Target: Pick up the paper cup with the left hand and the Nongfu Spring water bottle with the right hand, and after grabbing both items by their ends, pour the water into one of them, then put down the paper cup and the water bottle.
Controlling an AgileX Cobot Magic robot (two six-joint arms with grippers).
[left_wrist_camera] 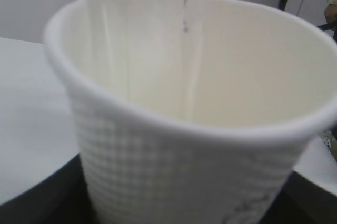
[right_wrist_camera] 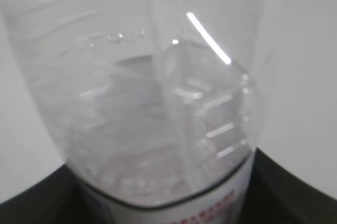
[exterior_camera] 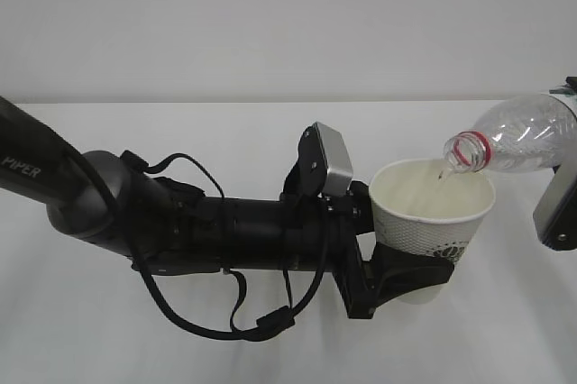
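1. Left hand [exterior_camera: 401, 280] reaches in from the left, jaws clamped round the lower body of the paper cup [exterior_camera: 433, 213]; cup upright, lifted off the white table [exterior_camera: 270, 339].
2. Right hand [exterior_camera: 559, 208] at the right edge grips the Nongfu Spring water bottle [exterior_camera: 523, 136] at its label end; bottle tipped near level, red-ringed mouth over the cup's rim.
3. Thin stream of water [left_wrist_camera: 185, 24] falls into the cup; more water sits inside the bottle.

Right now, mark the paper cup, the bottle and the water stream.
paper cup [exterior_camera: 431, 238], exterior view, printed side wall.
Nongfu Spring water bottle [exterior_camera: 523, 136], exterior view, clear ribbed shoulder.
water [left_wrist_camera: 185, 11], left wrist view, thin stream entering the cup.
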